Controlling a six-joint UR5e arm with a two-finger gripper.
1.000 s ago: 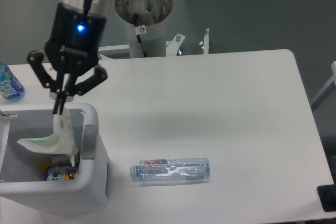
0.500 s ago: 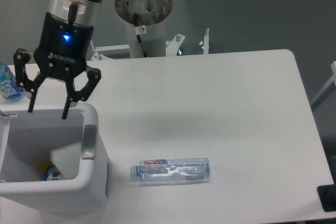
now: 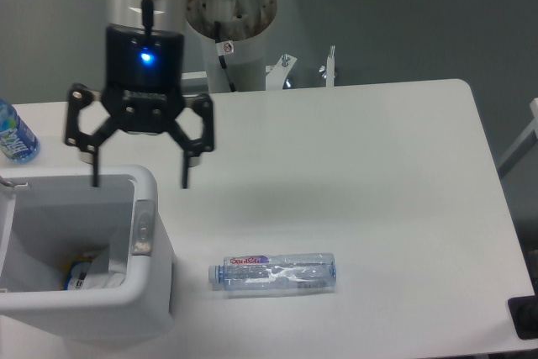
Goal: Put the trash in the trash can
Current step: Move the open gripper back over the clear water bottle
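Note:
The large white trash can (image 3: pixel 151 292) stands at the table's front left corner. Inside it, near the bottom, lies white crumpled paper (image 3: pixel 108 263) beside a printed wrapper. A clear plastic bottle with a red-lettered label (image 3: pixel 273 272) lies on its side on the table, right of the can. My gripper (image 3: pixel 139 181) hangs open above the can's far right corner, fingers spread wide, nothing between them.
A blue-labelled bottle (image 3: pixel 14 134) stands at the table's far left edge. The robot's base column (image 3: pixel 230 31) rises behind the table. The table's right edge lies near the frame's right side.
The gripper let go of the white paper, which dropped into the can. It opened wide and then shifted right over the can's rim.

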